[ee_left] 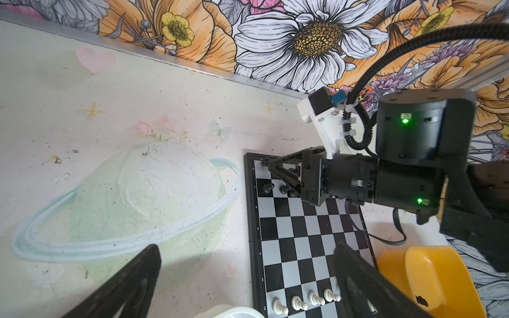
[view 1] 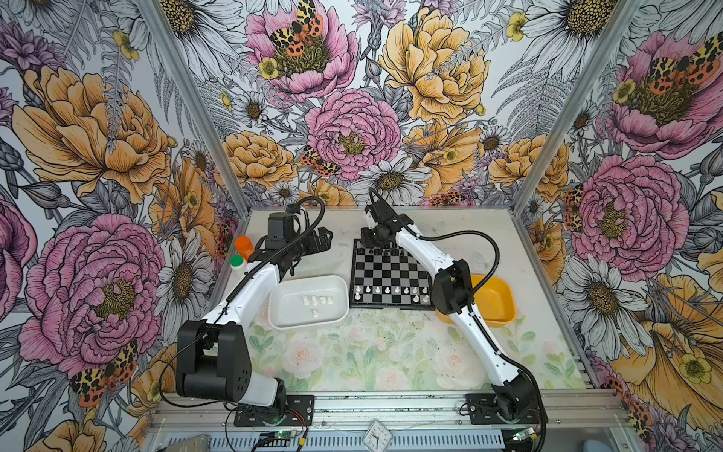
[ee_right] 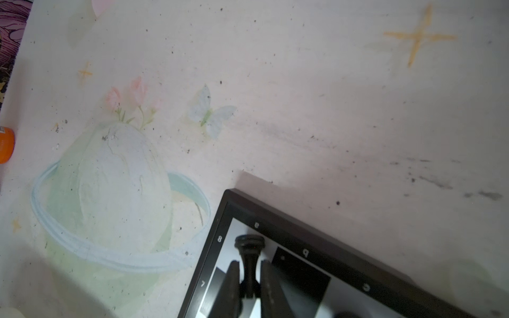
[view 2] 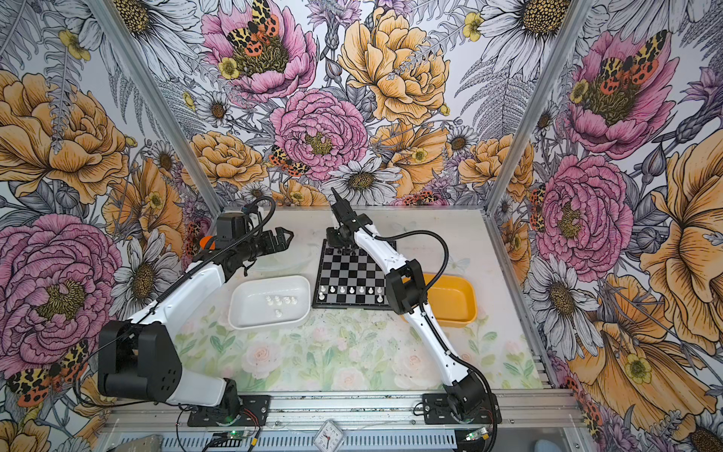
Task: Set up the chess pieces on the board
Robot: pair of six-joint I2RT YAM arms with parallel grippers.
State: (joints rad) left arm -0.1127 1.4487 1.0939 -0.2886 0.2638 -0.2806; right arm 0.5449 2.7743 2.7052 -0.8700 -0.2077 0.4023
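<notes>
Both top views: high over the table (view 1: 391,352) front edge, looking down, whole scene. Left wrist: near, across the board (ee_left: 300,247). Right wrist: very close; shares board's far-left corner.

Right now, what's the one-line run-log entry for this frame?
right pincer: shut on black piece at board far-left corner | left pincer: open, empty | white tray: holds white pieces

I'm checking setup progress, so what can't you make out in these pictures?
Board's far rows: the right arm covers them in both top views.
Black piece in the right gripper: fingers hide its lower body, right wrist view.
White pieces in the white tray: too small in a top view to tell kinds.
Yellow tray: partly behind the right arm in both top views.
</notes>
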